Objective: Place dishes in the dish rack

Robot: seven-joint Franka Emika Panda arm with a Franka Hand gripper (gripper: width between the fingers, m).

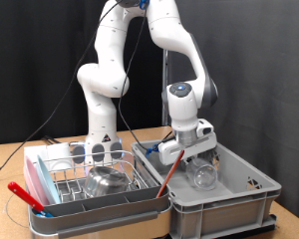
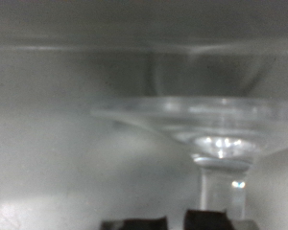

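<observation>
The dish rack (image 1: 60,182) is a wire grid on a grey tray at the exterior view's left. A shiny steel bowl (image 1: 110,179) lies in it, and a white cup (image 1: 98,151) stands at its back. My gripper (image 1: 194,159) is down inside the grey crate (image 1: 239,194) at the right. It sits right on top of a clear glass cup (image 1: 202,175). In the wrist view this glass (image 2: 197,125) fills the picture, blurred and very close. The dark fingertips (image 2: 134,223) stand apart at its edge, closing on its wall.
A red-handled utensil (image 1: 25,194) lies across the rack's front trough. Another red-handled tool (image 1: 163,177) stands in the right end of the trough. The crate's walls surround the gripper. Cables hang behind the arm.
</observation>
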